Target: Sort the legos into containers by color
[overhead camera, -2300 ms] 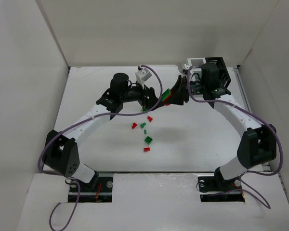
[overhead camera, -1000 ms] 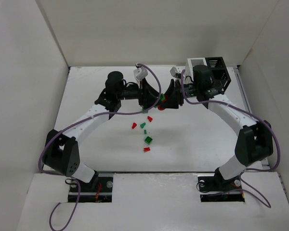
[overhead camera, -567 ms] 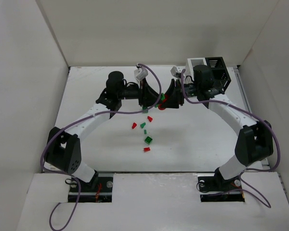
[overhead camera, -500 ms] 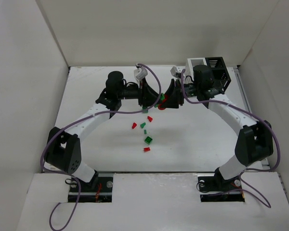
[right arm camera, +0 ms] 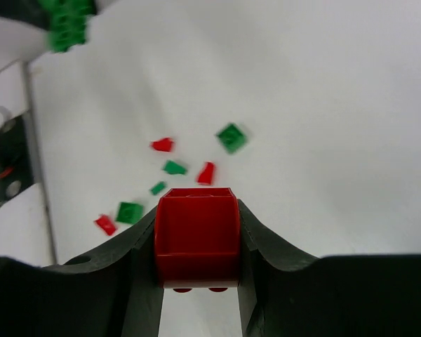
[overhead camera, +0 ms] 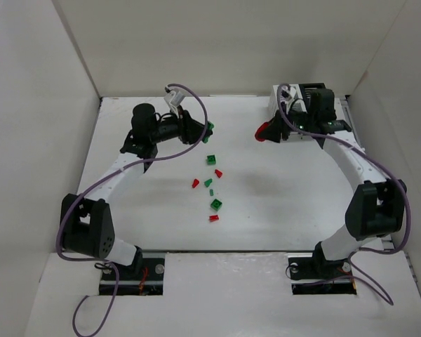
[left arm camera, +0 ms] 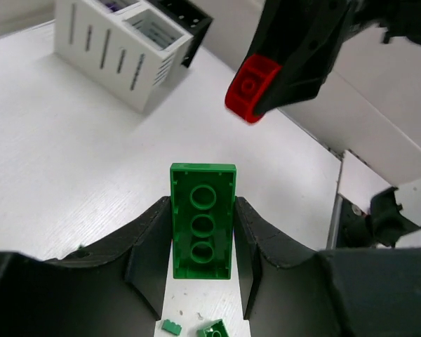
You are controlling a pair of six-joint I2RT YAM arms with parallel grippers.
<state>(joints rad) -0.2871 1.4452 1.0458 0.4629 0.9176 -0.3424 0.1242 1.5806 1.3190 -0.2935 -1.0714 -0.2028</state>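
Left gripper (left arm camera: 202,210) pinched a green brick (left arm camera: 203,232); right gripper (right arm camera: 196,232) pinched a red brick (right arm camera: 196,225).
Both bricks hung above the table (overhead camera: 281,196), well apart. Loose bricks (overhead camera: 216,204), red and green, lay mid-table; the white bin (left arm camera: 119,53) and black bin (left arm camera: 186,17) stood joined at the far right.

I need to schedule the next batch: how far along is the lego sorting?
Done: hard to judge, since the white bin and black bin show little of their insides. In hand: the left pincer grips a long green brick and the right pincer grips a red brick. Left: about seven red and green pieces lie loose on the table.
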